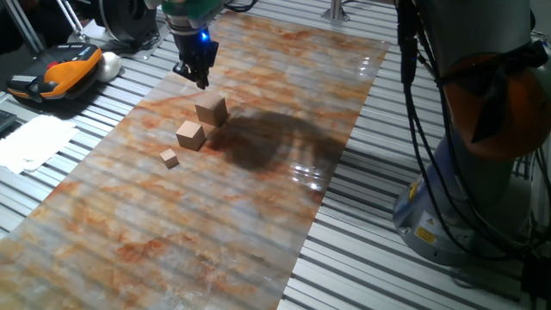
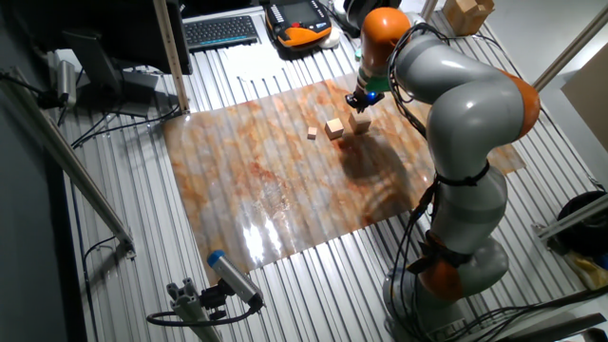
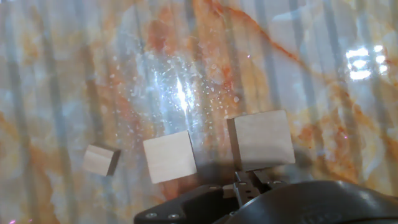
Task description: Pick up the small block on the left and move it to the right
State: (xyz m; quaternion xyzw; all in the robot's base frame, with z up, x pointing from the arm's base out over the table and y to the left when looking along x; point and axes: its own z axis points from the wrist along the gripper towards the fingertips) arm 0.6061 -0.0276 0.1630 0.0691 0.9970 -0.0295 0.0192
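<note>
**Gripper poised above the largest cube**

The black two-finger gripper (image 1: 200, 76) hangs just above the large light-tan wooden cube (image 1: 211, 111), gripping nothing; its fingers stand nearly closed. That cube sits upper-centre on the orange-veined marble-patterned mat (image 1: 215, 224), with the middle-sized tan cube (image 1: 190, 135) and tiniest tan cube (image 1: 170, 157) lined up lower left.

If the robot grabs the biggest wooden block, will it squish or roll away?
Probably neither. The biggest block looks like solid wood, so it should stay stiff. Its flat faces sit square on the shiny mat, so it likely slides rather than rolls. It looks fairly light.
</note>
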